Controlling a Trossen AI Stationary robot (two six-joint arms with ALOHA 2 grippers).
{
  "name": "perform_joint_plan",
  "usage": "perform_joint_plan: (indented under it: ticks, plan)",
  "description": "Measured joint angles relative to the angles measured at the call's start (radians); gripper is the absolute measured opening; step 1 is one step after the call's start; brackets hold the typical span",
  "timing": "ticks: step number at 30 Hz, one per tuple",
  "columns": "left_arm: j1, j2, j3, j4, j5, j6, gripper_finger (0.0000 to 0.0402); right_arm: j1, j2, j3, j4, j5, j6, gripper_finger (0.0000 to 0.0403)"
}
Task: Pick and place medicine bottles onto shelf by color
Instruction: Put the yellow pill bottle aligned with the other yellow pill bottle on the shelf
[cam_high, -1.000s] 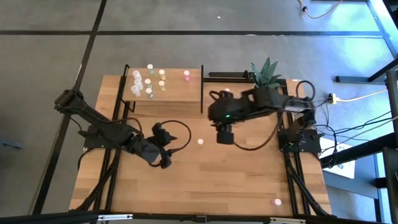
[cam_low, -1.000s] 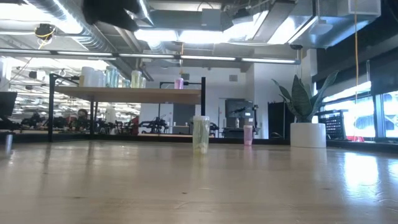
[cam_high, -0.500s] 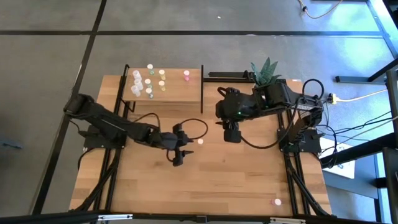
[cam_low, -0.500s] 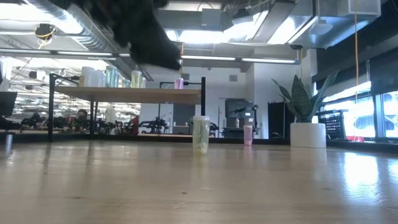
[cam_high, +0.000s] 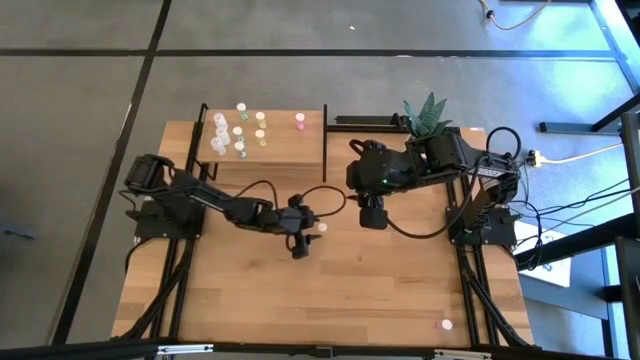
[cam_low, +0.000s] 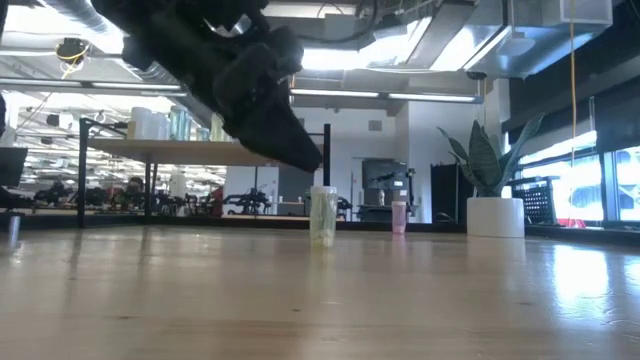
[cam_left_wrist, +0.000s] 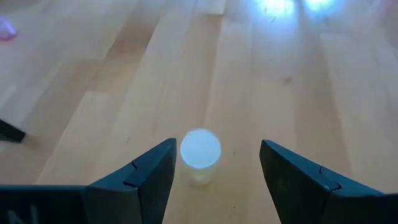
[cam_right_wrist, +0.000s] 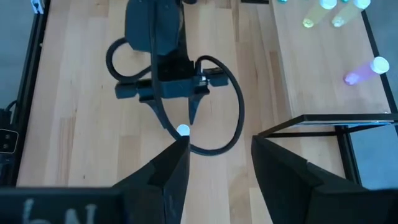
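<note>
Left wrist view: white-capped medicine bottle (cam_left_wrist: 200, 153) stands upright between the spread fingers of the left gripper (cam_left_wrist: 214, 165), ungrasped. Right gripper (cam_right_wrist: 214, 155) hangs open nearby.

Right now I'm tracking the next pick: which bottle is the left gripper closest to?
The lone bottle mid-table, between the left gripper's open fingers. The others stand on the shelf or near the table's front or back edge.

Shelf (cam_high: 280, 155): about nine bottles (cam_high: 242, 130) (clustered); table (cam_high: 380, 290): three bottles.
</note>
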Motion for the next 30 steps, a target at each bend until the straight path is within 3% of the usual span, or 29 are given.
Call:
perform_joint_plan:
  ticks: [16, 30]
  plan:
    - [0.048, 0.114, 0.0, 0.108, 0.017, 0.033, 0.0226, 0.0, 0.0, 0.0, -0.002, 0.0, -0.027, 0.0173]
    - [0.052, 0.119, 0.0, 0.098, 0.006, 0.02, 0.0226, -0.004, 0.0, 0.0, -0.001, 0.0, -0.03, 0.0173]
